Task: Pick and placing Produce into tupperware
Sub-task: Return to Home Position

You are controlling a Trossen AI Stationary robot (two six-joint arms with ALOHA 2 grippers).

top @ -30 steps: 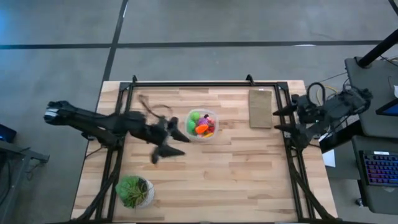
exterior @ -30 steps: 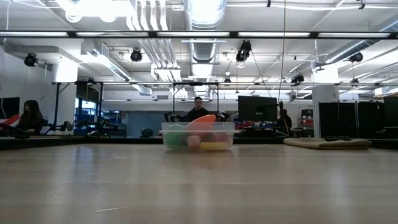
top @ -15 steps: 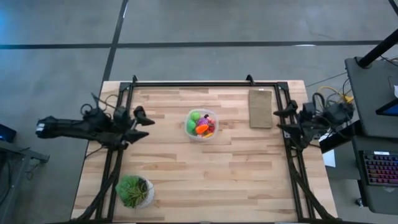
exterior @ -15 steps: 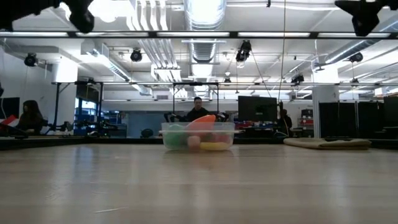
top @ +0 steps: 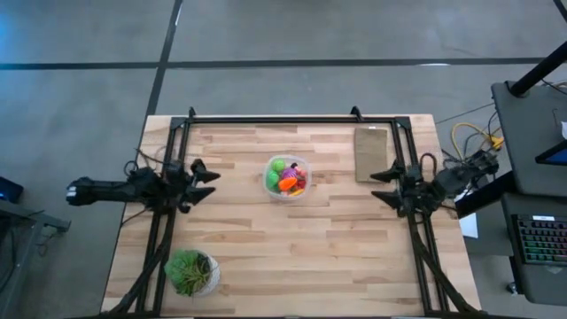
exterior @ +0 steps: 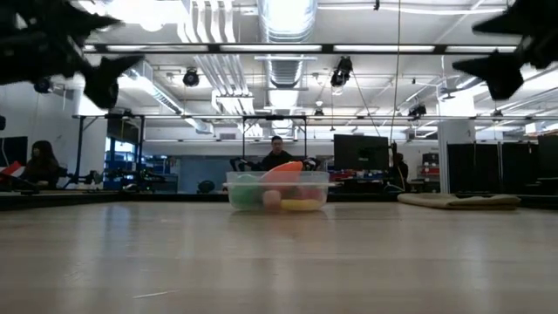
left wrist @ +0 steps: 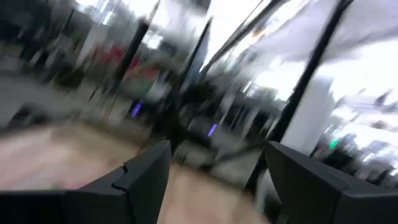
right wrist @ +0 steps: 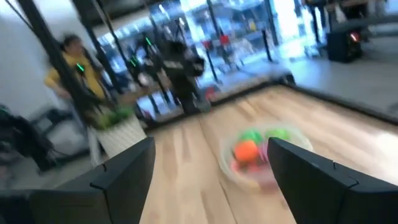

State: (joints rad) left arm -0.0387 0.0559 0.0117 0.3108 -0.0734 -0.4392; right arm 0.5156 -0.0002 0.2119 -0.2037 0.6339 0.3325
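Note:
The clear round tupperware [top: 287,176] stands mid-table, also in the low view [exterior: 277,190] and the right wrist view [right wrist: 258,155]. The produce [top: 286,182] lies inside it: green, orange, red and yellow pieces, with an orange piece [exterior: 283,171] reaching above the rim. My left gripper [top: 209,180] hovers open at the table's left side, above the table [exterior: 109,44], nothing between its fingers [left wrist: 217,180]. My right gripper [top: 376,185] hovers open at the right side [exterior: 484,48], pointing toward the tupperware, with nothing between its fingers [right wrist: 211,180].
A folded brown cloth [top: 372,154] lies at the far right, close to my right gripper. A leafy plant in a white pot [top: 191,271] stands at the near left. Black frame rails [top: 266,119] run along the far, left and right edges. People sit in the room beyond.
My left gripper has pulled back from beside the tupperware toward the table's left edge and sunk lower. My right gripper has sunk too, and both now show at the top of the low view. The tupperware and produce have stayed put.

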